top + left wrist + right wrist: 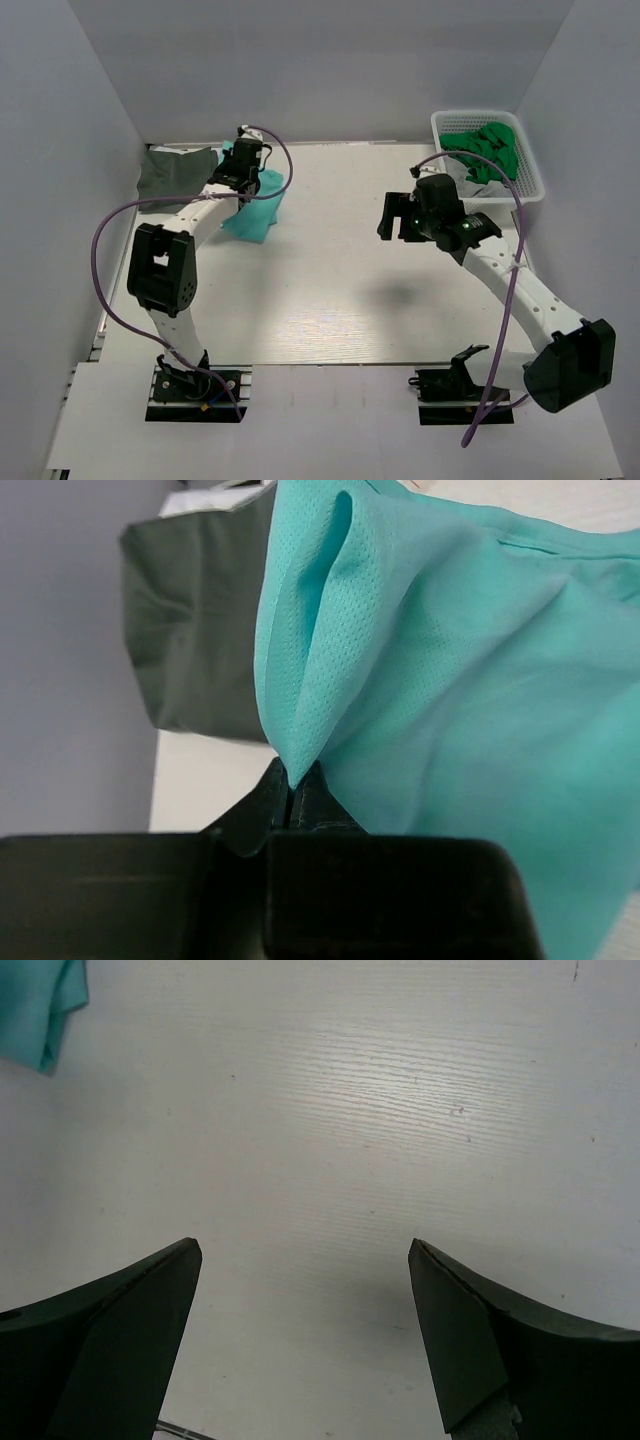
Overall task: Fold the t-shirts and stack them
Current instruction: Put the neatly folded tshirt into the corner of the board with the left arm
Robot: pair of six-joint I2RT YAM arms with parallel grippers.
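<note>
Your left arm (165, 265) stretches far out to the back left corner. Its claw (290, 792) is pinched tight, and a fold of the teal t-shirt (450, 680) is caught between the tips. Your right arm (530, 300) bends up from its base and leans in toward the middle, up in the air. Its claw (305, 1250) points down with both fingers (120, 1330) spread far apart and nothing between them.

Over table (350, 1110), right claw (303, 1252) spread wide, empty; teal t-shirt (40, 1005) corner top left.
</note>
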